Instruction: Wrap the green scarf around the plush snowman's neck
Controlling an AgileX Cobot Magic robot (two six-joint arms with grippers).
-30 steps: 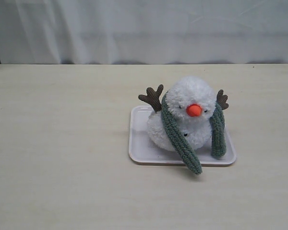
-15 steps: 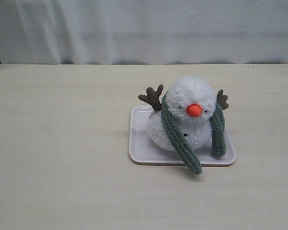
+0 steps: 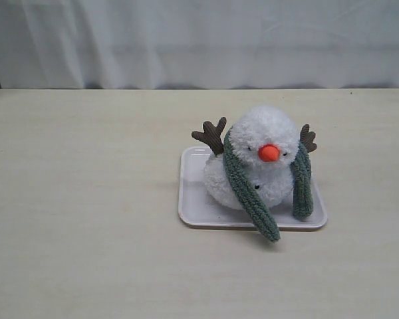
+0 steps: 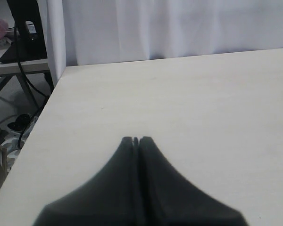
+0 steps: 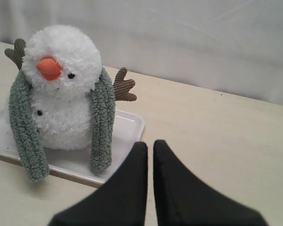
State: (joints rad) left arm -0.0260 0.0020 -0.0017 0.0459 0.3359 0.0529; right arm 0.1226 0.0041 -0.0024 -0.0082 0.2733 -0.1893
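Fingers of the left tool (image 4: 136, 140) are pressed tight together, and they hold nothing. This tool hangs over a bare part of the pale surface (image 3: 86, 199), well apart from the toy.

Near the middle of the surface, a bit to the right, lies a flat white tray (image 3: 189, 199). The fluffy white snowman (image 3: 259, 163) sits upright on it. He has an orange nose (image 3: 269, 153) and two brown twig arms (image 3: 211, 135) that stick out from behind him.

The green scarf (image 3: 243, 186) goes round the back of his neck (image 5: 61, 96) and hangs down his front in two strips, one on each side. The strips do not cross, so the front of the neck is still bare white fluff. The strip on the left is longer, and its end reaches past the front edge of the tray. The strip on the right is shorter, and its end rests on the tray.

The right tool (image 5: 149, 143) is raised in front of the tray, well back from it. Its fingers are closed up too, and it holds nothing.

A white curtain (image 3: 199, 40) hangs behind the surface.
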